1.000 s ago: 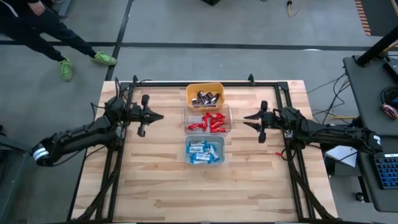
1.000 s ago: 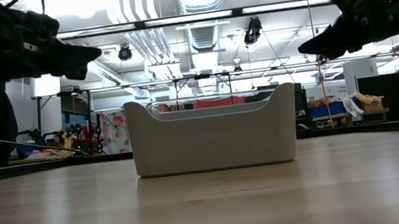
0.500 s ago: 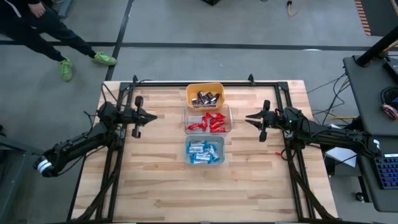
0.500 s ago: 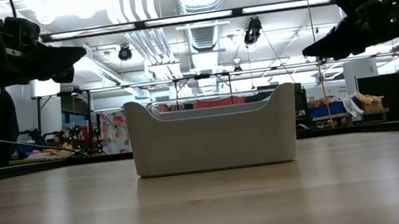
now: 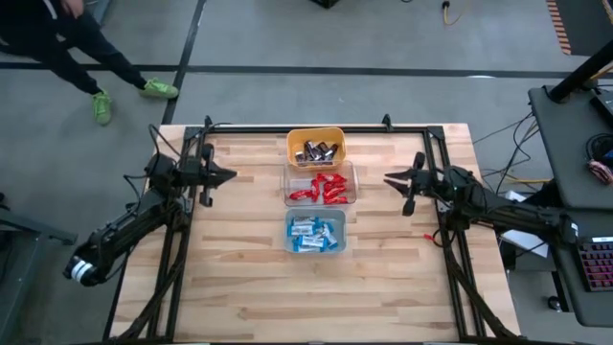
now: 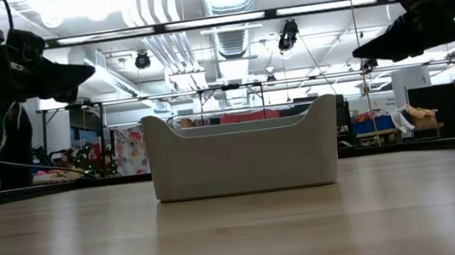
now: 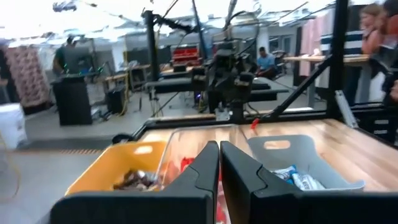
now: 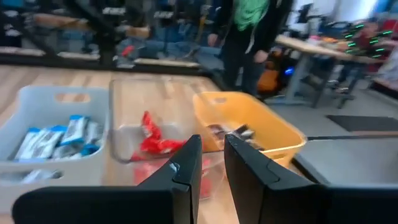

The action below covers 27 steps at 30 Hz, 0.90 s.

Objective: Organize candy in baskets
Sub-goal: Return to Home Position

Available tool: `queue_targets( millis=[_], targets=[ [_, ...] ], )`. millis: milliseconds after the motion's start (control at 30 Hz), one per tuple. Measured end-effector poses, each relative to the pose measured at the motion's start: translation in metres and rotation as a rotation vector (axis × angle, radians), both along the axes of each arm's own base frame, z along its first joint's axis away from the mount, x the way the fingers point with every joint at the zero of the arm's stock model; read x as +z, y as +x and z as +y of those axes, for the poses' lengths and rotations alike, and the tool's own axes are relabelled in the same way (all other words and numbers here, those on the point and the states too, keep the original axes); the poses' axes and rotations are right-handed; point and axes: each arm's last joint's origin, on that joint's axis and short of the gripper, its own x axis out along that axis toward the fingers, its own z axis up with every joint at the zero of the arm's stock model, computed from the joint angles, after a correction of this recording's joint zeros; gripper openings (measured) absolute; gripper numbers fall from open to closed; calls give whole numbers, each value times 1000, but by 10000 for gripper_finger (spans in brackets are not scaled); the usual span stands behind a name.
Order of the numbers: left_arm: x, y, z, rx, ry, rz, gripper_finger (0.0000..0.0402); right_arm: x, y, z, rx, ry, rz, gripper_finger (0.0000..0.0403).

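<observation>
Three baskets in one column down the middle of the worktop (image 5: 249, 287):
- yellow-orange basket (image 5: 315, 146) farthest back, just beside the black rail (image 5: 316, 128) at the far edge
- clear basket (image 5: 320, 184) in the middle, touching or nearly touching the yellow one
- grey-blue basket (image 5: 316, 233) nearest, just apart from the clear one

Candy, sorted by wrapper, one kind to a basket:
- dark brown/silver bars (image 5: 318, 150) in the yellow basket
- red bars (image 5: 324, 188) in the clear one
- blue-and-white bars (image 5: 313, 231) in the grey-blue one

Several bars to each; exact counts cannot be read.

Two arms, two tools. Left tool (image 5: 230, 176) hangs above the worktop's left side, level with the clear basket and well apart from it, fingers pressed together, holding nothing. Right tool (image 5: 388, 178) hangs opposite on the right side, fingers a narrow gap apart, nothing between them.

In the low view both tools sit high above the wood. Broad bare wood lies either side of the column and across the near half of the worktop.

One person (image 5: 67, 53) stands on the floor beyond the far left corner
</observation>
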Motion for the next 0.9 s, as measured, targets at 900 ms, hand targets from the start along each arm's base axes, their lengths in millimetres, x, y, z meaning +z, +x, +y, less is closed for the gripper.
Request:
queue_targets(
  millis=[900],
  targets=[
    [-18, 2, 11, 191, -643, 35, 0, -4, -3, -4, -178, 156, -20, 57]
  ],
)
